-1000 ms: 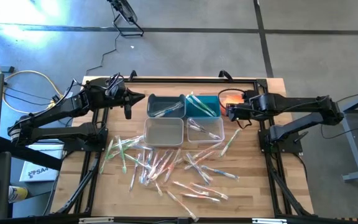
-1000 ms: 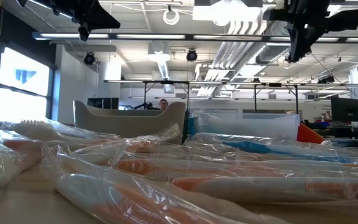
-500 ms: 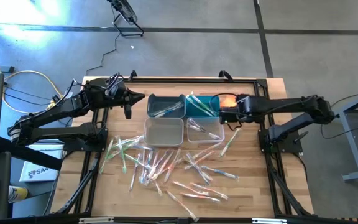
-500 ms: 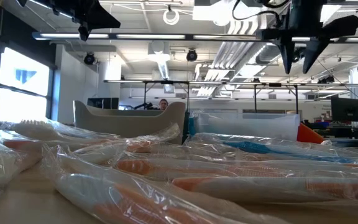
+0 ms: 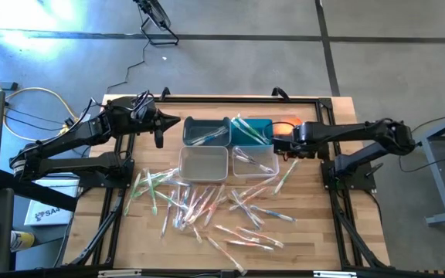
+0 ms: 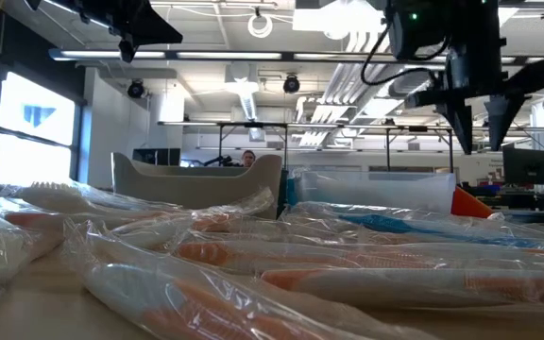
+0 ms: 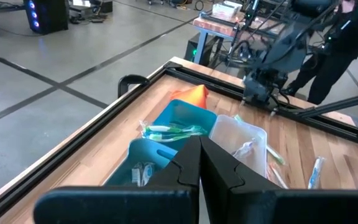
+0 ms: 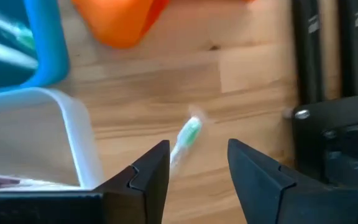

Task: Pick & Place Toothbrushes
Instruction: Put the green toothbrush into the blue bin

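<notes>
The right tool (image 8: 194, 165), fingers partly open, hangs over a green toothbrush (image 8: 185, 140) lying on the desk (image 8: 241, 74) just beside the clear bin (image 8: 73, 134), apparently lining up a grasp. The left tool (image 7: 199, 163) waits closed near the dark bin (image 5: 205, 131).

Between the parted fingers of the right gripper (image 8: 194, 163) lies bare wood with one green toothbrush (image 8: 186, 138); the clear bin (image 8: 73, 134) wall stands close beside, the orange cloth (image 8: 118, 18) ahead
</notes>
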